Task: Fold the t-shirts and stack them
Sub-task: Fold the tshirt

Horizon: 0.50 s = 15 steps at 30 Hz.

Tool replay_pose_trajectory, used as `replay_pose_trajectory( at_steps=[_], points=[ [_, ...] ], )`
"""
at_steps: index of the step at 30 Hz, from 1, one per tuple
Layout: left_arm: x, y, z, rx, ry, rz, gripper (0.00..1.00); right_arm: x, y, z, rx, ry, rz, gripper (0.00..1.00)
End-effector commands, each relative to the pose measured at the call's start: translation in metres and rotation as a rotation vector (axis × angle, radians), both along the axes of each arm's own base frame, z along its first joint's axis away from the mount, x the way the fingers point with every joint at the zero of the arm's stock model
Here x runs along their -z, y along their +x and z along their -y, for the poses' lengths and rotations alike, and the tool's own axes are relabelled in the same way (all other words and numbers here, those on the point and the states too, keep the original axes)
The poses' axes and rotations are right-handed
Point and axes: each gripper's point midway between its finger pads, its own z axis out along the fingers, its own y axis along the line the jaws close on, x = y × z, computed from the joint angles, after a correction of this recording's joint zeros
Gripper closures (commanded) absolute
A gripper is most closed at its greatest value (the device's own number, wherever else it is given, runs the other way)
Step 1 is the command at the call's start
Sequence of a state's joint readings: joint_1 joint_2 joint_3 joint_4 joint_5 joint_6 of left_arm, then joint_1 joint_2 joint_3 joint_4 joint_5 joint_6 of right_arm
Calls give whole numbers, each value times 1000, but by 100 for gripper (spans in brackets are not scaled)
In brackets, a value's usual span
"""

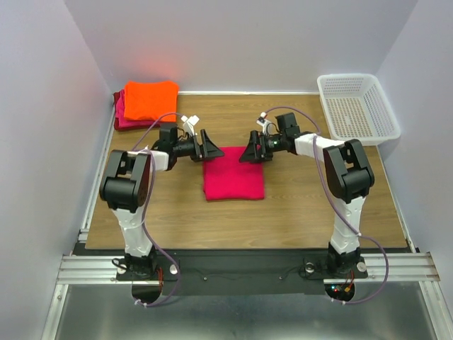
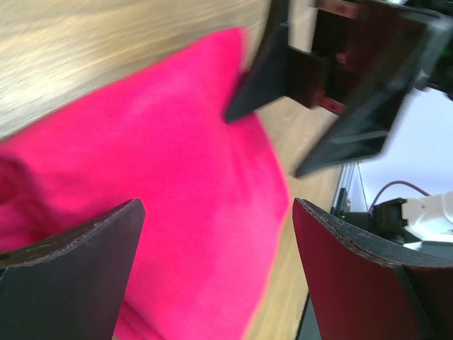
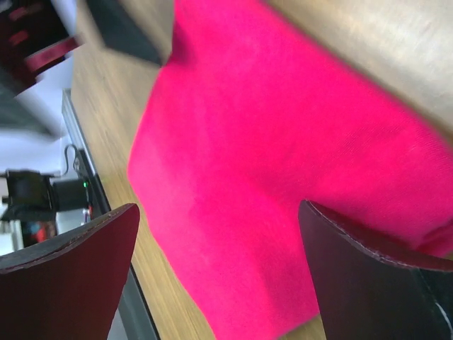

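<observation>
On the wooden table [image 1: 297, 212], the largest loose thing is a white plastic mesh basket [image 1: 357, 106] at the far right corner, well apart from the work. At the far left corner a bright orange folded cloth t-shirt [image 1: 150, 99] lies on a darker red folded t-shirt [image 1: 119, 113], whose edge shows along its left side. In the middle, between the two arms, the magenta-pink folded t-shirt [image 1: 233, 173] lies flat as a neat rectangle. The left tool [image 1: 210, 146] and the right tool [image 1: 251, 150] face each other over its far edge, each with jaws spread wide and nothing between them. Both wrist views show pink cloth beneath the jaws, unpinched.

The fold looks finished, so the step in hand is probably carrying this shirt to the pile. To do it well, each tool should bite one side edge through every layer, both should lift together and level so the folds stay shut, and the shirt should land square on the orange one without dragging it askew.
</observation>
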State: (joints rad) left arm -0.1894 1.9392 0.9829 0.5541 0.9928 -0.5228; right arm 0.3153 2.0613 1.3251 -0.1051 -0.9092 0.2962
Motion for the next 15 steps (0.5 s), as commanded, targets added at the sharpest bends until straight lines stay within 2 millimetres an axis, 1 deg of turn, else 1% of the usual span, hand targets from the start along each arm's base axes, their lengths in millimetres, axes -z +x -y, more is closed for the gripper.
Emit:
replay_pose_trajectory(
  at_steps=[1,2,3,4,5,7,8,10,11,12,13,14,15],
  points=[
    [-78,-4,7,15,-42,224,2,-68,33,-1,47,43,170,0],
    [-82,-3,9,23,-49,233,2,-69,36,-2,49,44,172,0],
    [-82,-2,11,28,-52,236,2,-72,41,-3,53,48,182,0],
    [-80,1,12,28,-53,233,2,-70,44,-4,53,44,186,0],
    [-74,6,13,26,-58,216,3,-57,48,-4,59,36,159,0],
    [-69,15,16,22,-72,199,4,-49,55,-4,64,31,156,0],
    [-55,19,17,13,-76,156,4,-34,58,-3,68,16,136,0],
    [-48,29,19,-2,-89,153,5,-20,64,-2,76,6,126,1],
    [-36,35,19,-9,-91,129,5,-17,69,-1,82,7,125,1],
    [-30,39,19,-19,-93,115,6,-1,71,1,85,-3,99,2],
    [-26,46,17,-38,-91,110,7,5,73,4,93,-8,92,2],
    [-14,48,16,-46,-93,78,7,9,76,5,95,-11,93,2],
    [-9,51,14,-54,-94,66,7,18,77,6,95,-18,83,3]
  ],
)
